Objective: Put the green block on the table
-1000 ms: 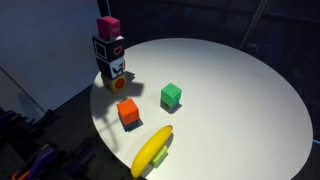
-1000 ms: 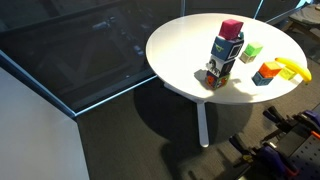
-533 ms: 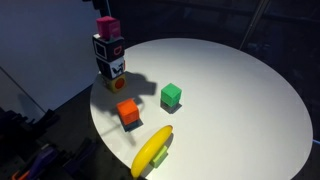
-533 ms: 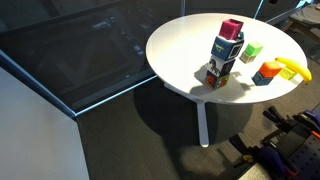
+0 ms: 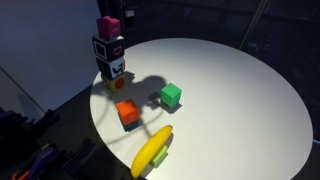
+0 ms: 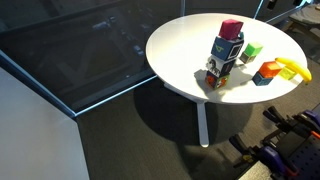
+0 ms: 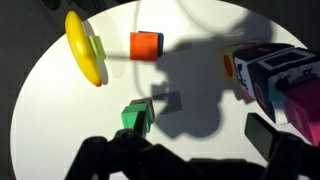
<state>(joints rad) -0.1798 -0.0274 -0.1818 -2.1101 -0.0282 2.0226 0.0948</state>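
The green block (image 5: pixel 171 95) sits on the white table (image 5: pixel 240 90), near an orange block (image 5: pixel 128 113).

On the round white table (image 5: pixel 230 90), we can read no word, number or brand anywhere. The only print in sight sits on the stacked cubes (image 5: pixel 110 57) at the table's far left edge: black-and-white graphics on the two middle cubes, seen in both exterior views (image 6: pixel 226 55) and at the right of the wrist view (image 7: pixel 268 78). At this size the marks come through as shapes only, and we cannot make out any letters or figures among them.
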